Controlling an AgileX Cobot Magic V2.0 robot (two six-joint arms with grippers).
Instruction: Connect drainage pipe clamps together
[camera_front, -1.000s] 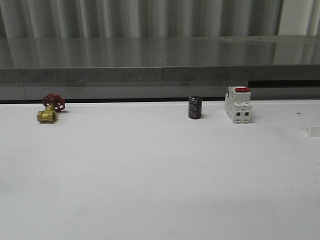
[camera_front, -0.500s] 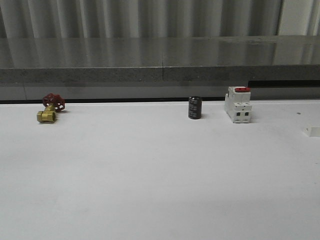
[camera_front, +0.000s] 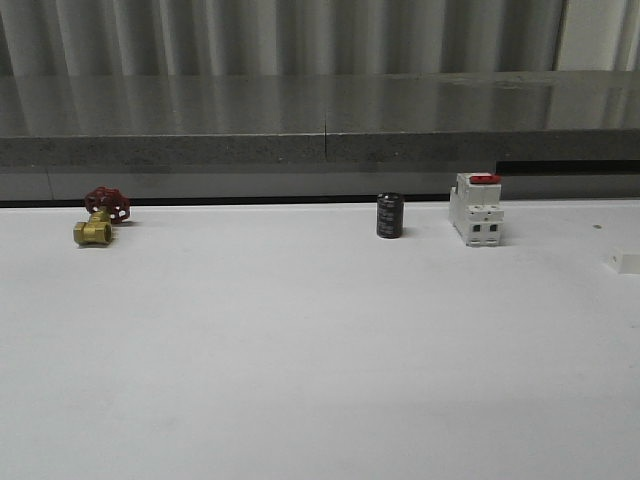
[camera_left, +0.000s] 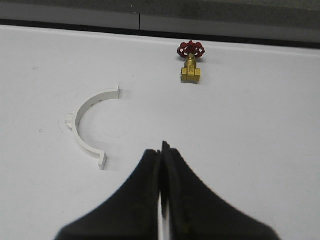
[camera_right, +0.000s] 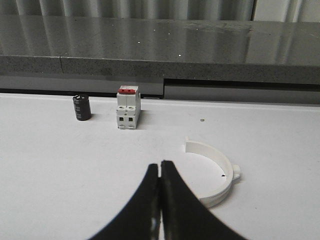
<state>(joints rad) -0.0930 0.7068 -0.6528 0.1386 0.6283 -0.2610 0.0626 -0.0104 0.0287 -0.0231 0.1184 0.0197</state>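
My left hand looks like matt black plastic, its two fingers pressed flat together; my right hand has the same dull black finish. The tabletop is smooth, matt white. The left clamp half and the right clamp half are white moulded plastic with a faint sheen. The valve has a shiny brass body and a red painted handwheel. The capacitor wears a glossy dark sleeve. The breaker is smooth white plastic with a red plastic switch. Behind, the ledge is speckled grey stone, polished and reflective on top.
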